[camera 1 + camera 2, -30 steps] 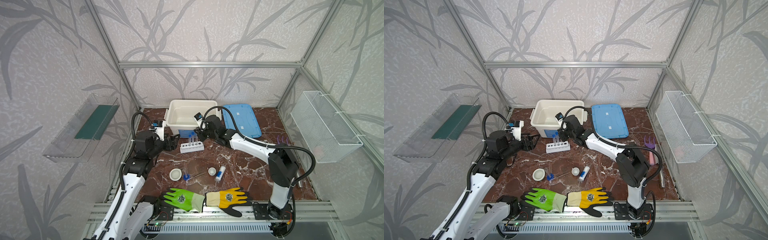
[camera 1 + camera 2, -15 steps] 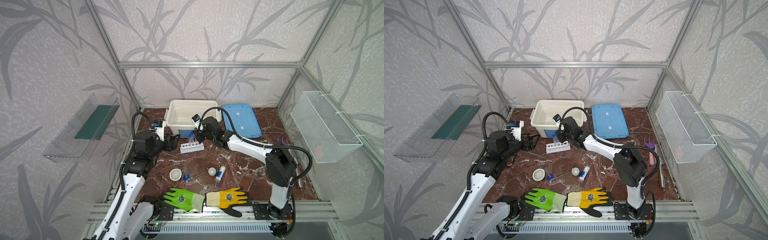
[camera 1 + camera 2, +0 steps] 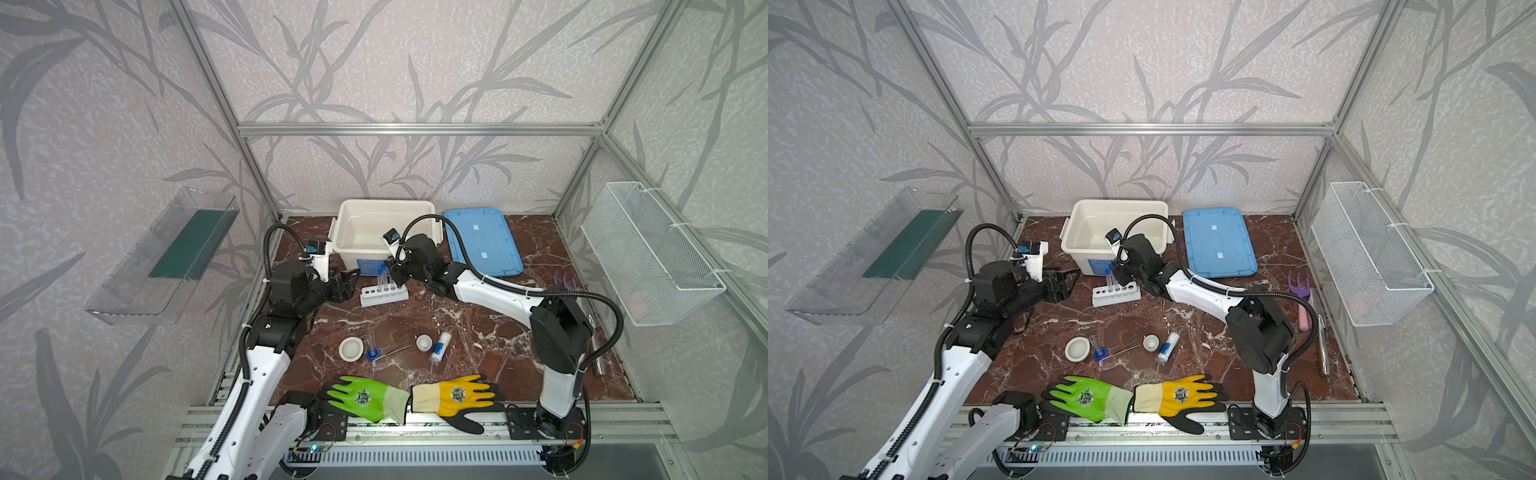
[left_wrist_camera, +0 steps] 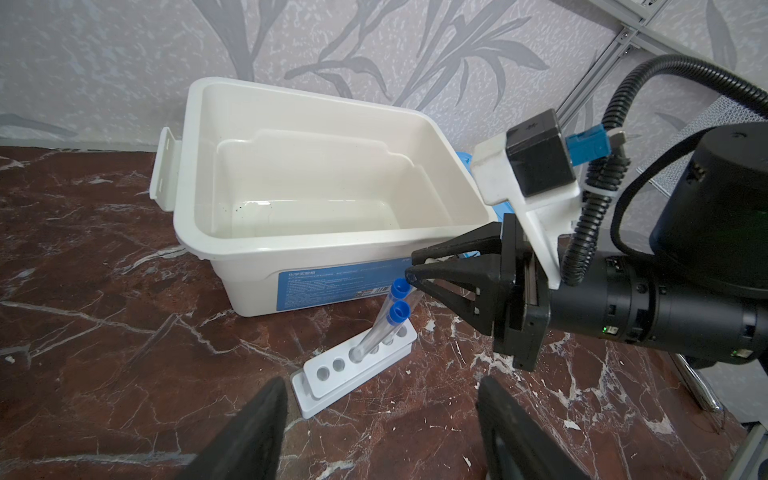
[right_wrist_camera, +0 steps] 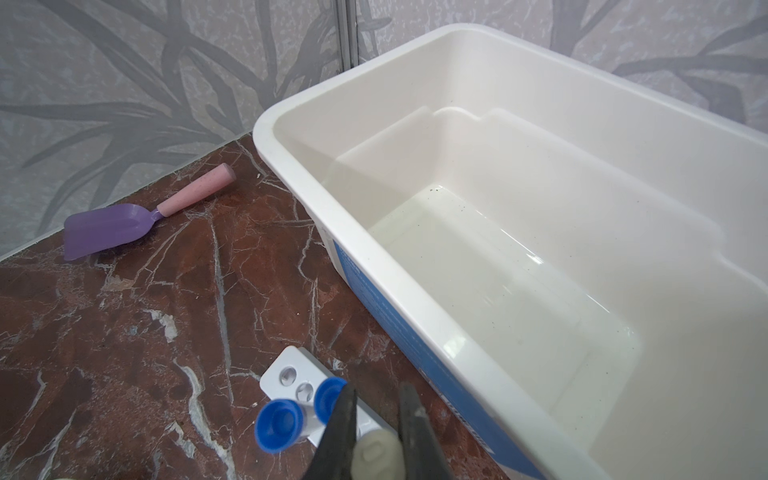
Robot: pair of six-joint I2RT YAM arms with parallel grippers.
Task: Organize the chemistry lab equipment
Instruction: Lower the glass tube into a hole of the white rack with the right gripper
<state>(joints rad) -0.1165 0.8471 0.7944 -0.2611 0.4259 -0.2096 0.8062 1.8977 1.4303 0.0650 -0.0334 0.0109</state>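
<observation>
The white six-hole rack [image 3: 384, 294] [image 4: 357, 365] stands in front of the white bin. Two blue-capped test tubes [image 4: 397, 303] [image 5: 278, 424] stand in it, leaning. My right gripper [image 3: 395, 272] [image 5: 377, 390] hangs right over the rack, shut on the pale cap of a third clear test tube [image 5: 376, 455]. That tube's lower end reaches down to the rack; I cannot tell if it sits in a hole. My left gripper [image 3: 348, 283] [image 4: 381, 382] stands open just left of the rack, holding nothing. Two white dishes [image 3: 351, 348] [image 3: 424, 343], the blue-based cylinder [image 3: 372, 353], tweezers [image 3: 395, 348] and the bottle [image 3: 440, 347] lie mid-table.
The white bin [image 3: 345, 226] and the blue lid [image 3: 482, 243] are at the back. A green glove [image 3: 365, 397] and a yellow glove [image 3: 455, 395] lie at the front edge. A purple rake [image 3: 1300, 284] lies right, a purple trowel [image 5: 108, 226] back left. A wire basket [image 3: 648, 253] hangs on the right wall.
My right gripper has moved slightly left and down with the tube, over the rack. The left arm has not moved.
</observation>
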